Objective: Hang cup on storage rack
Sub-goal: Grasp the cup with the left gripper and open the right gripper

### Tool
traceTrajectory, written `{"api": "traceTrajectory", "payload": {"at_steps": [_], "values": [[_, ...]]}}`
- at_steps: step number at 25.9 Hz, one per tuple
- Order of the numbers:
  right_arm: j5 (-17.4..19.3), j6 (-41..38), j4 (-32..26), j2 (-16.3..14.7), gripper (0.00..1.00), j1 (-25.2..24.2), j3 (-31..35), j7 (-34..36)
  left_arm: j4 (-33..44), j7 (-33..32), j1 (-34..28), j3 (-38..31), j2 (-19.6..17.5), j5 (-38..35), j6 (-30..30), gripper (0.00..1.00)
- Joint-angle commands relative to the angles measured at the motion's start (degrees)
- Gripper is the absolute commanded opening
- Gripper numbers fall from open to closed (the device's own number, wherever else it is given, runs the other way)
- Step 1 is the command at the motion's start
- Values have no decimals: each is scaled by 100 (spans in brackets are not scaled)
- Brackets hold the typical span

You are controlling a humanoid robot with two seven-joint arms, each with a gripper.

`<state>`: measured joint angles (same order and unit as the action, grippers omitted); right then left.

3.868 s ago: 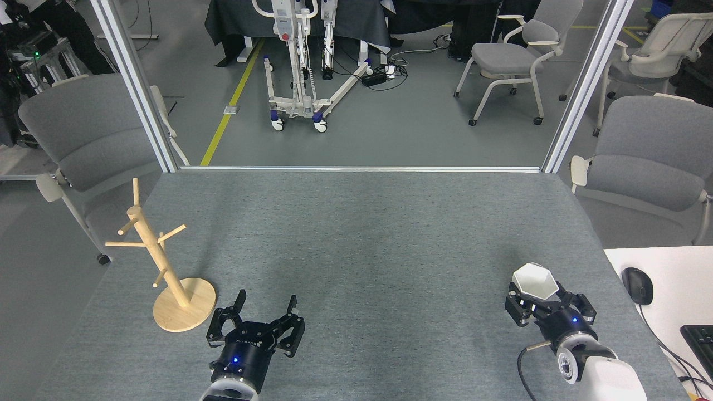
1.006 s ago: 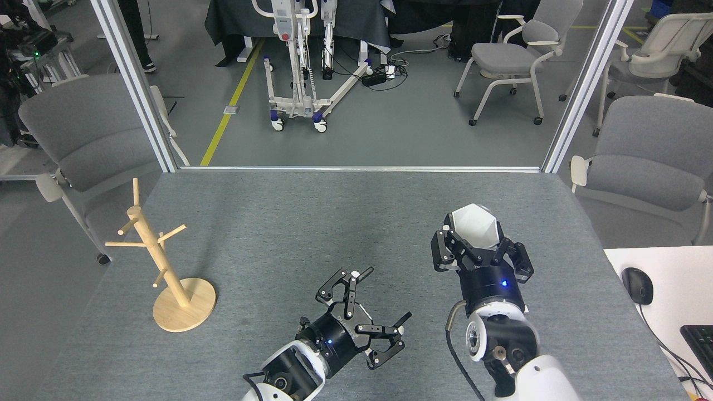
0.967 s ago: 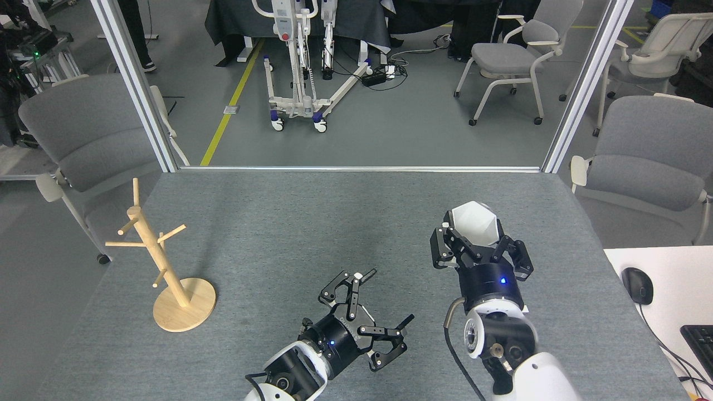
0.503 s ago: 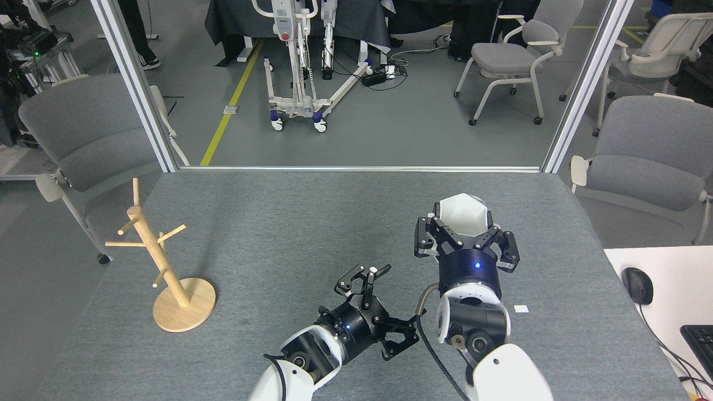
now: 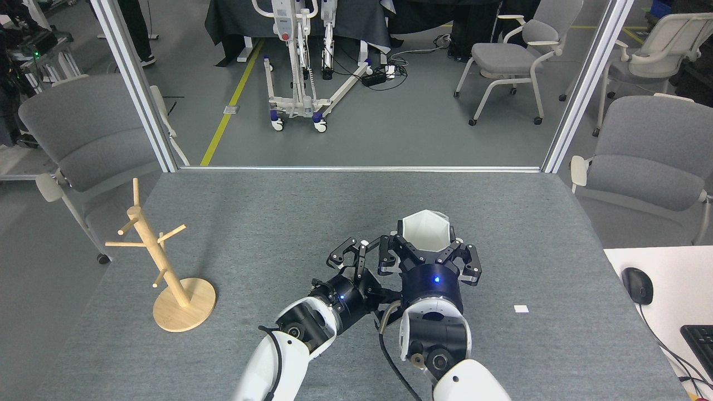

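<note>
Cup (image 5: 425, 230) is held clear of the counter (image 5: 278, 211) in the right gripper (image 5: 426, 252), whose fingers are clamped around its lower body. Position: mid-counter, a little right of centre. Mouth is turned up and slightly away from the head; hexagonal rim fully visible, long axis near upright with a small forward tilt. Handle not seen from here.

Left gripper (image 5: 362, 262) is spread apart, empty, just beside the cup on its left side. A handover is judged to be in preparation.

Storage rack (image 5: 157, 259) stands well apart at the left side, about mid-depth, pegs bare. Done: cup lifted and carried inward. Left: transfer or carry across, handle lined to a peg, hang, release.
</note>
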<state>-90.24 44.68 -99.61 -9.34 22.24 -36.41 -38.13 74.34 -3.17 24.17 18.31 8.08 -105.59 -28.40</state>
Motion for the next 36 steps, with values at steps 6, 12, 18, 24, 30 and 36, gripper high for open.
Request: {"api": "traceTrajectory", "payload": {"at_steps": [6, 12, 18, 24, 30, 36], "values": [[-11, 6, 82, 240, 0, 44, -104, -19, -24, -104, 88, 49, 9, 4, -140, 99], [-11, 6, 126, 310, 0, 62, -147, -19, 72, -122, 132, 58, 9, 144, -429, 99], [-20, 15, 197, 337, 0, 62, -209, -11, 107, -122, 123, 32, 0, 250, -544, 99], [-20, 32, 267, 424, 0, 35, -297, -11, 116, -131, 132, 49, 9, 250, -474, 89], [-64, 235, 302, 547, 0, 18, -569, -2, 99, -324, 159, 58, 9, 250, -456, 62], [-152, 270, 311, 706, 0, 0, -657, -2, 107, -491, 141, 49, 0, 259, -553, 0]]}}
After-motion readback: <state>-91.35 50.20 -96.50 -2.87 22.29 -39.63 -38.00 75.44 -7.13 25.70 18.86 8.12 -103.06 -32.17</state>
